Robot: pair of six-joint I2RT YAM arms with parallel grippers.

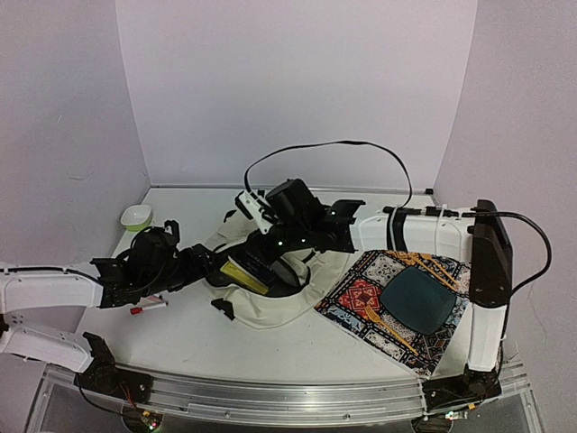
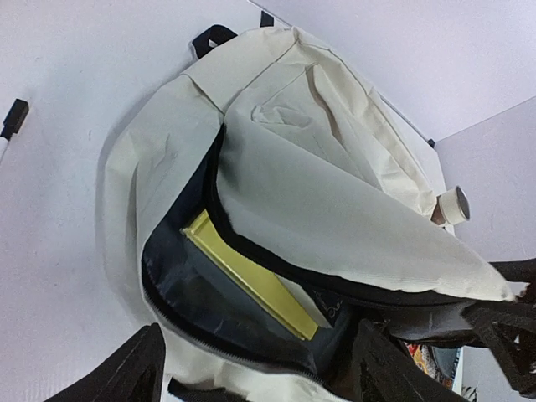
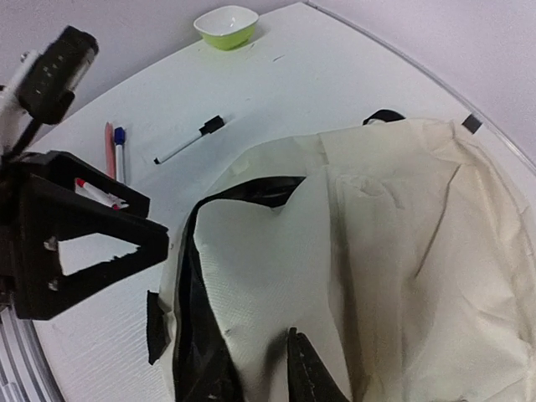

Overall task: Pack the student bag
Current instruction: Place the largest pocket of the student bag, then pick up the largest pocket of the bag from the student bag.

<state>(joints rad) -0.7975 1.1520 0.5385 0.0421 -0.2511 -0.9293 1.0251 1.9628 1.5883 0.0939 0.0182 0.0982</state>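
Left pincer (image 2: 261, 352), jaws apart, faces the open mouth of the student bag (image 2: 335, 193) while right pincer (image 2: 507, 305) pinches its flap up.

Bright, even, faintly violet light; soft shadows; mild wide-angle distortion.

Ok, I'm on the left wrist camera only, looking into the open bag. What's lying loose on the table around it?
Observer: A red pen and a blue pen lie side by side on the table, off the student bag.
Operator: Anything by my arm?
Observer: A red-capped marker lies close beside the left arm.
Operator: And on the other side of the bag?
Observer: A dark plate sits on a patterned placemat to the bag's right.
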